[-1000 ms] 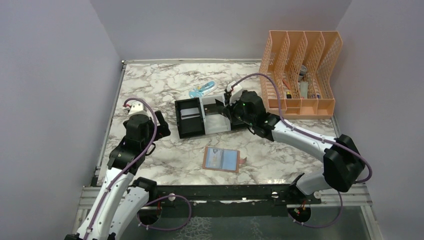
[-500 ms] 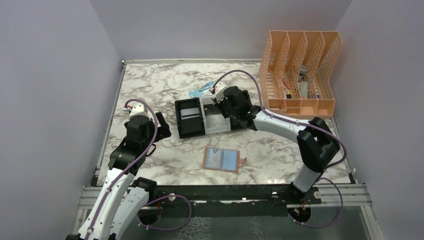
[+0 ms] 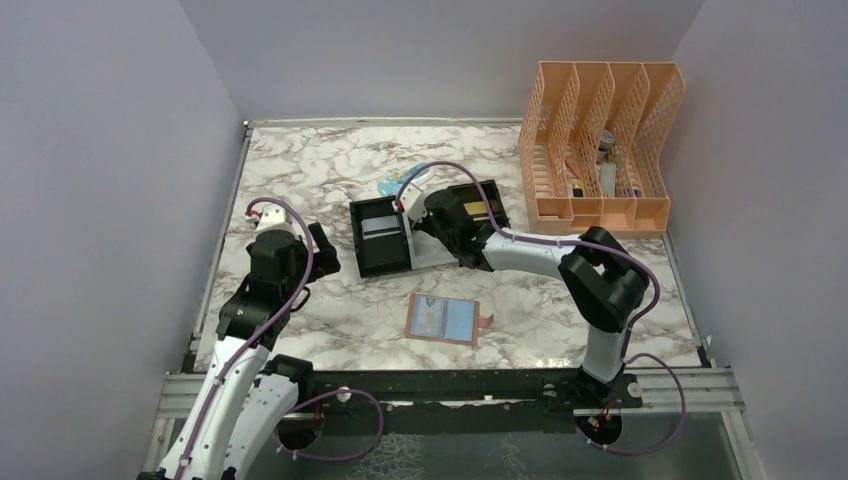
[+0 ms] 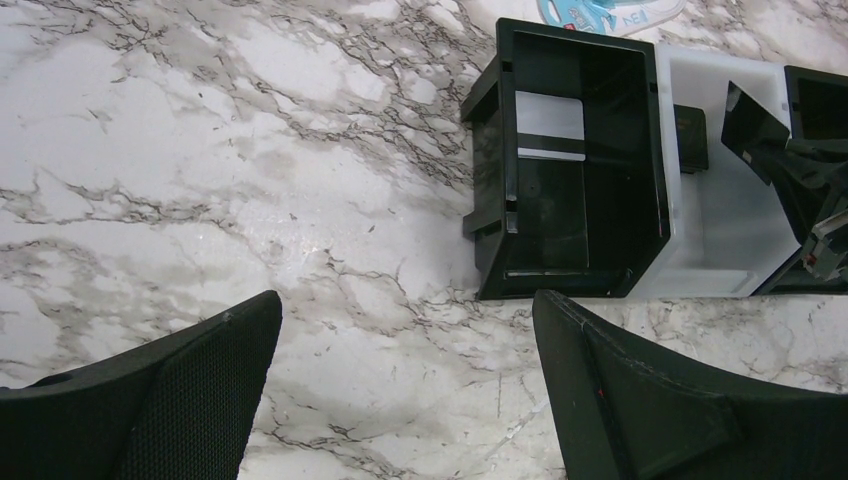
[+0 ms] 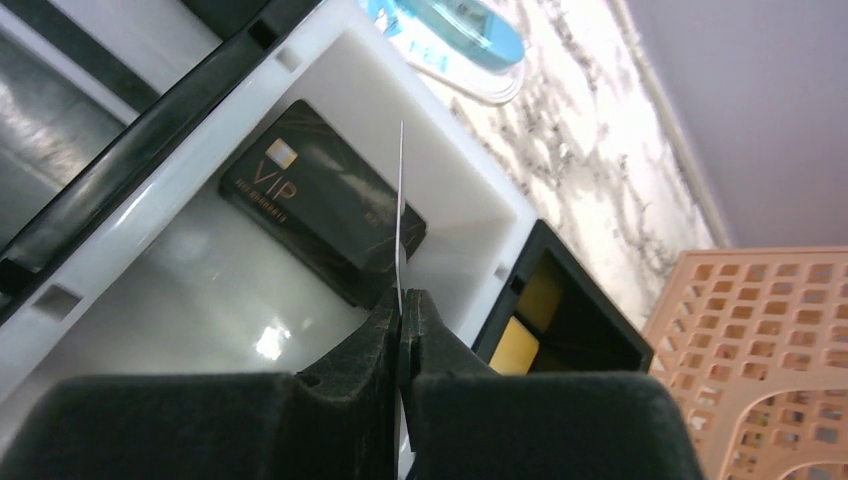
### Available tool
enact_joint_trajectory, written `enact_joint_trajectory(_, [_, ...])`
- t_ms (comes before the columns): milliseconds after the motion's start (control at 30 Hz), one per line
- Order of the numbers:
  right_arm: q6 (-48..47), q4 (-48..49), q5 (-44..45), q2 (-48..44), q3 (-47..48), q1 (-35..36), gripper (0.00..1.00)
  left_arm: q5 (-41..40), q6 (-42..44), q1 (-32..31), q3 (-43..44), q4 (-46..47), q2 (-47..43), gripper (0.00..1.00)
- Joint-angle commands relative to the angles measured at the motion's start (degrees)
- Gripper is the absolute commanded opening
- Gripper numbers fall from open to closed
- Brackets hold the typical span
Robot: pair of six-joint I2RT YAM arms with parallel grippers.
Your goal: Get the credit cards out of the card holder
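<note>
On the left half of the desk point(image 3: 300, 170) the marble lies bare from the left edge to the tray. A bare strip also runs between the tray and the card holder point(image 3: 443, 319), which lies open, pale inside up, near the middle of the near edge. The black-and-white tray point(image 3: 357, 240) sits mid-desk. An orange file rack point(image 3: 600, 150) fills the far right corner, and a blue packet point(image 3: 405, 179) lies just behind the tray.

My right arm reaches low from the right side across to the tray, elbow bent over the desk's right half. My right hand point(image 5: 402, 303) is clamped on a thin card point(image 5: 400, 190), seen edge-on and upright over the white middle compartment. Below it a black card point(image 5: 320, 205) lies flat in that compartment. A gold card point(image 5: 518, 345) lies in the black compartment beside it, and a silvery card point(image 4: 548, 126) in the one at the other end. My left hand point(image 4: 405, 310) hangs spread wide, holding nothing, near the left edge and pointing toward the tray.
</note>
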Motion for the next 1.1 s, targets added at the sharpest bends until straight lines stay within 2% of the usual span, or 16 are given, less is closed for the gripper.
enact_joint_trajectory(0, [-6.94,7.46,5.46,2.15,-0.12,0.02,0.01,2.44,0.92,0.82,-0.51,1.92,0.02,0.99])
enact_joint_trajectory(467, [-12.83,10.27,1.53,6.33,0.48,0.02,0.03,3.57,1.01,1.23,-0.67,2.27,0.66,0.99])
enact_joint_trajectory(667, [-15.25,8.03,-1.2,8.26,1.73,0.02,0.04,3.93,1.09,1.33,-0.69,2.36,0.82,0.99])
enact_joint_trajectory(933, [-18.39,9.05,-0.55,8.76,1.01,0.02,0.07,4.32,1.18,1.52,-0.77,2.46,1.02,0.99])
enact_joint_trajectory(1000, [-18.37,8.57,-1.81,8.58,0.66,0.02,0.1,4.4,1.24,1.5,-0.77,2.54,1.08,0.99])
enact_joint_trajectory(1033, [-18.34,8.37,-2.33,8.49,0.41,0.02,0.15,4.41,1.2,1.54,-0.77,2.54,1.1,0.99])
enact_joint_trajectory(1067, [-18.36,8.0,-2.67,8.53,0.46,0.02,0.25,4.48,1.18,1.5,-0.84,2.54,1.09,0.99])
